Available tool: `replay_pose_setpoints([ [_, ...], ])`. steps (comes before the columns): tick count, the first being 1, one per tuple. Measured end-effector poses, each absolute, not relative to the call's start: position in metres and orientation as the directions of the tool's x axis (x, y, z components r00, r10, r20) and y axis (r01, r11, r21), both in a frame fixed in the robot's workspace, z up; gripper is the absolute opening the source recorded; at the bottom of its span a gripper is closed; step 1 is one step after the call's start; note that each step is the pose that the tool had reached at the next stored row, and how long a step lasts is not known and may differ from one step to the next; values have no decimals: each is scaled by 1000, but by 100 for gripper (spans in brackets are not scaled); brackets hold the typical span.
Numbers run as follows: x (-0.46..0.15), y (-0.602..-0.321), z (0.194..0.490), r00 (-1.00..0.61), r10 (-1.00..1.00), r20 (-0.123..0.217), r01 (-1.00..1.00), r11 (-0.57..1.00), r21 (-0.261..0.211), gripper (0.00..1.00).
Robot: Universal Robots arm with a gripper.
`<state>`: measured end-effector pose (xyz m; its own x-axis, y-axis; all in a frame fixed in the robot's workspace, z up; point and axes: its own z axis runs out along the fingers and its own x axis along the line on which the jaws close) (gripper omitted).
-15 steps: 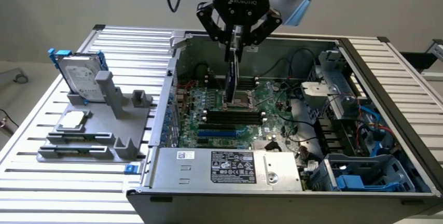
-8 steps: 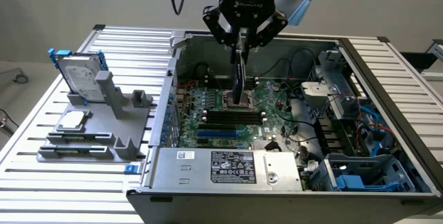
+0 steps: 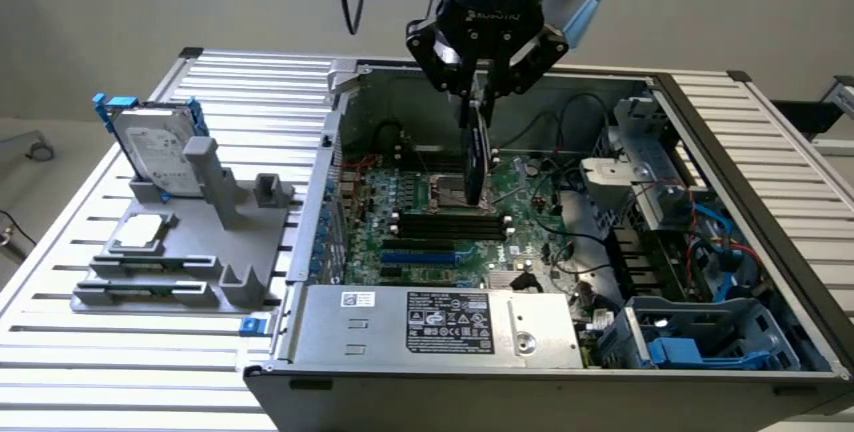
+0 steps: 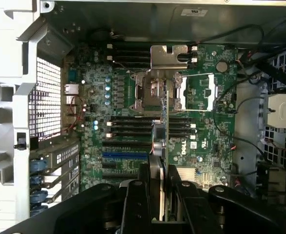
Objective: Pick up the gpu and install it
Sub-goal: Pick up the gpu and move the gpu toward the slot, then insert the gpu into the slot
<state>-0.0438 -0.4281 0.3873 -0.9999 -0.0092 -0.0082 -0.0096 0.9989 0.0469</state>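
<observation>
My gripper (image 3: 481, 90) hangs over the open computer case (image 3: 747, 152), shut on the gpu (image 3: 475, 157). The card points straight down, edge-on, its lower end still well above the green motherboard (image 3: 414, 207) near the CPU socket. In the wrist view the gpu (image 4: 165, 131) runs as a thin green edge with its dark cooler on one side, clamped between the black fingers (image 4: 135, 197). Its tip lies over the CPU socket (image 4: 150, 92) and the black slots. A blue slot (image 4: 126, 156) lies beside the gripper (image 4: 160, 187).
A grey fixture (image 3: 174, 257) at the exterior view's left holds a silver hard drive with blue frame (image 3: 154, 147) and a small square silver chip (image 3: 144, 232). The power supply (image 3: 441, 322) fills the case's near side. Cables and a drive cage (image 3: 667, 182) crowd the right.
</observation>
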Motion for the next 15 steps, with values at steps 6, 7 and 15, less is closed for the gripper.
replay_pose_setpoints([
  [6,-43,-429,387,-1000,-8,-8,-9,999,50,27],
  [7,-43,-429,387,-1000,-8,-8,-9,999,50,27],
  [15,-43,-429,387,-1000,-8,-8,-9,999,50,27],
])
